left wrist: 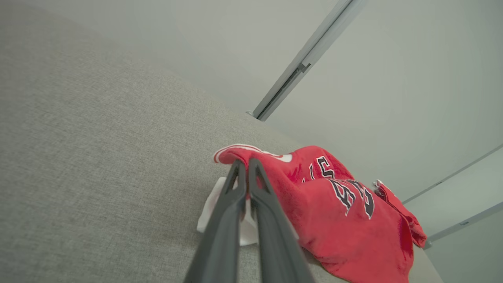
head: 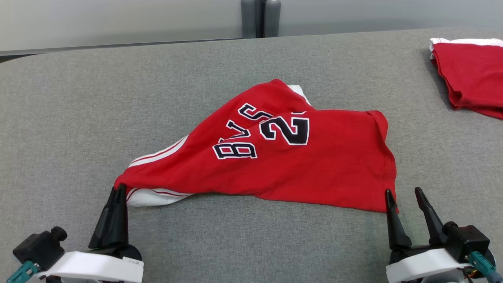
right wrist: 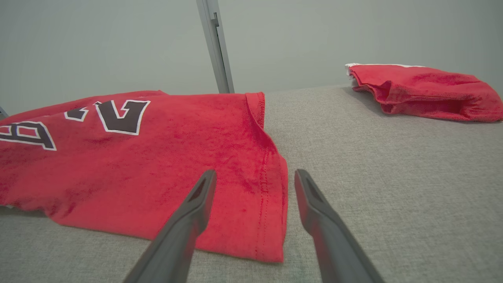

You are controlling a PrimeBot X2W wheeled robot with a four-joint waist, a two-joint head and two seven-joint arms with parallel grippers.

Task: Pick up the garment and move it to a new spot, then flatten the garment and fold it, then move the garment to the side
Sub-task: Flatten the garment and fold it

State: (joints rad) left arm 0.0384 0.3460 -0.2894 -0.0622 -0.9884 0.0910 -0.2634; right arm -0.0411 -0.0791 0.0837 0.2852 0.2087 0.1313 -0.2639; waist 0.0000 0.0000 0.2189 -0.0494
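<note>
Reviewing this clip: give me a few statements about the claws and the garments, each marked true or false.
1. The left claw is shut on a corner of the red cloth jersey with black-and-white lettering. True.
2. The right claw grips the jersey's hem. False: its jaws stand open at the hem's corner, gripping nothing.
3. A folded second red garment lies at the far right of the grey fabric-covered table. True.
4. The jersey lies flat and smooth. False: it is bunched, with a fold crossing the lettering.
</note>
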